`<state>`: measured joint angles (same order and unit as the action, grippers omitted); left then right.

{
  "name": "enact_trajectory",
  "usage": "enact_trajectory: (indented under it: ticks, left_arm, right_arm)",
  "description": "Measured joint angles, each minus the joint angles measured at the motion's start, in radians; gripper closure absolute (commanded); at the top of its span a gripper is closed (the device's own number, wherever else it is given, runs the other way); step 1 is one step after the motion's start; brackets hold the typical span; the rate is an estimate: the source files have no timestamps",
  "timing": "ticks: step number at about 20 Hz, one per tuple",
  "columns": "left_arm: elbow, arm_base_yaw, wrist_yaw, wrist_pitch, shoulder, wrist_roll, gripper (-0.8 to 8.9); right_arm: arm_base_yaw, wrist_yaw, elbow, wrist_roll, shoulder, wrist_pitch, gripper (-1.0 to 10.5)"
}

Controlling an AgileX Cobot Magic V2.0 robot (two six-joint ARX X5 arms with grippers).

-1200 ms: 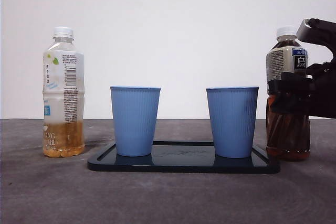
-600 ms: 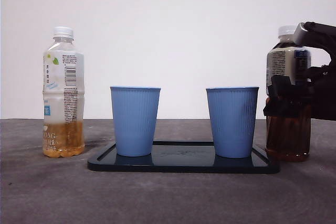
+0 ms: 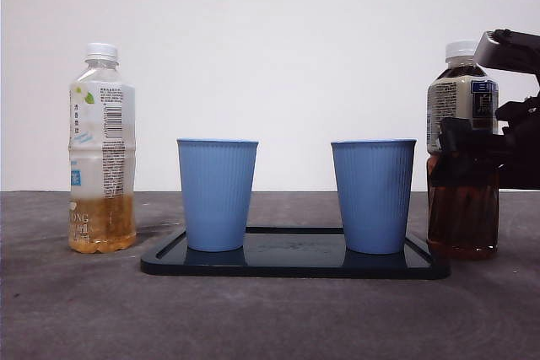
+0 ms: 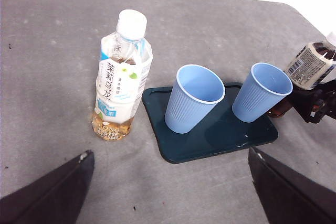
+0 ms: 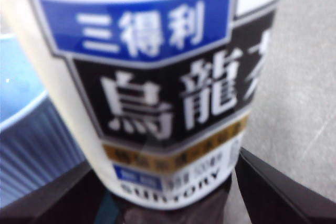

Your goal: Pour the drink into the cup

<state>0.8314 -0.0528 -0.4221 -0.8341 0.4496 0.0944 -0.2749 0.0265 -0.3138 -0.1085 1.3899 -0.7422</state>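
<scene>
Two blue cups (image 3: 218,195) (image 3: 373,196) upright on dark tray (image 3: 295,264). Dark tea bottle (image 3: 461,153) just beside tray's end, upright on table, between right gripper's part-open fingers. Left gripper (image 4: 168,192) spread wide, holding nothing, back from pale bottle (image 4: 119,83).

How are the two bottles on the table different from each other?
The pale tea bottle holds light amber drink only near its bottom; the dark tea bottle is filled most of the way with dark brown drink. The pale one stands alone, while the right gripper is at the dark one's middle. Both stand upright with white caps on.
</scene>
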Motion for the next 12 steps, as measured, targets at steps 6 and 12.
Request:
enact_trajectory:
  ticks: [6,12]
  left_arm:
    - [0.000,0.000,0.000,0.000,0.000,0.000,3.39]
    - [0.000,0.000,0.000,0.000,0.000,0.000,3.33]
  right_arm:
    - [0.000,0.000,0.000,0.000,-0.140,0.160,5.7]
    - [-0.008,0.024,0.000,-0.013,-0.312,0.402,5.7]
